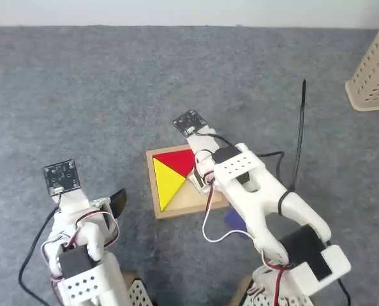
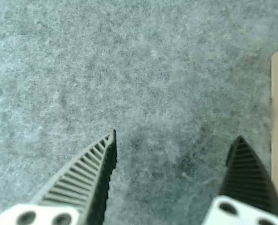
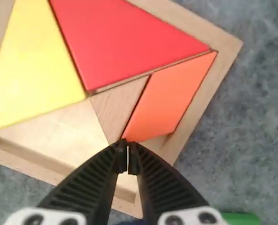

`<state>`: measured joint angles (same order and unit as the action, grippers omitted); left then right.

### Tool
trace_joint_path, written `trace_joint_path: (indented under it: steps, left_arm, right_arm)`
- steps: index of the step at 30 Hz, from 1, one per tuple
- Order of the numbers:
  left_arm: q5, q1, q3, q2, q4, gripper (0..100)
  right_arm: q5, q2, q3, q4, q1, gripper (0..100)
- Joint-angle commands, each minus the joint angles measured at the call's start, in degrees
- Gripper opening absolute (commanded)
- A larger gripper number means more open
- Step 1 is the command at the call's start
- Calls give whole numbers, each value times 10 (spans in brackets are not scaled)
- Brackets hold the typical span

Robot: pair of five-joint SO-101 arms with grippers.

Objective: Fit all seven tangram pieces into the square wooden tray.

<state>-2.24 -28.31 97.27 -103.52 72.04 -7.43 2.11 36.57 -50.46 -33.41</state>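
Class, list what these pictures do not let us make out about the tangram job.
High view: the right arm covers the tray's right side, hiding what lies there.
High view: a blue piece lies mostly under that arm; shape unclear.
Right wrist view: a green thing is cut off by the edge.
Left wrist view: the edge cuts off the tray.

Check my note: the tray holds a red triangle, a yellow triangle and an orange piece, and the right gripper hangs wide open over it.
Not wide open. The right wrist view shows the right gripper shut, over the tray by the corner of the orange piece. The rest stands: the red triangle, the yellow triangle and the orange piece lie in the tray.
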Motion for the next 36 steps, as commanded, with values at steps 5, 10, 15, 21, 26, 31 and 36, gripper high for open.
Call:
trace_joint_path:
  steps: [5,10,15,21,26,31,36]
  left_arm:
    - [1,-3,-7,-8,4,354]
    - [1,-3,-7,-8,4,354]
    - [1,-3,-7,-8,4,354]
    - [1,-3,-7,-8,4,354]
    - [1,-3,-7,-8,4,354]
    - [1,-3,-7,-8,4,354]
    - [1,-3,-7,-8,4,354]
  right_arm:
    - [-11,7,-34,10,0,6]
    - [-12,-17,-34,30,4,6]
    - [-11,-12,-34,31,7,6]
    - [-23,137,-40,-51,92,6]
    - [-28,284,-38,-190,154,7]
    - [-100,256,-20,-291,181,140]
    - [-214,175,14,-269,211,255]
